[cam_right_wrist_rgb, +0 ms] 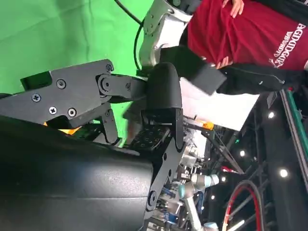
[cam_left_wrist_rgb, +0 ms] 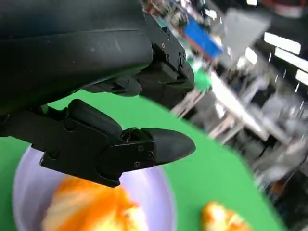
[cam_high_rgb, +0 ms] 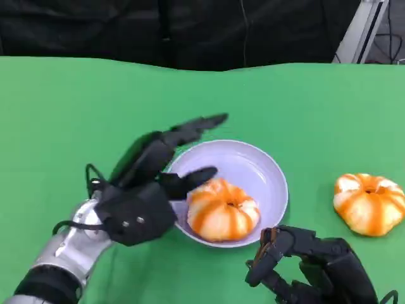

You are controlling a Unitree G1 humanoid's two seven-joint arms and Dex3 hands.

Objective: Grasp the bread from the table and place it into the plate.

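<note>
A shallow, smooth lavender round plate [cam_high_rgb: 269,166] on the green bench [cam_high_rgb: 76,107] holds a ridged, orange-and-white pumpkin-shaped bread [cam_high_rgb: 223,209], the left hand [cam_high_rgb: 149,187] spread open and empty beside it, while a second matching bread [cam_high_rgb: 370,202] lies on the bench beyond the empty, curled right hand [cam_high_rgb: 304,263].

Right robot hand [cam_high_rgb: 316,266] cut off by head view's lower edge — grip unclear.
</note>
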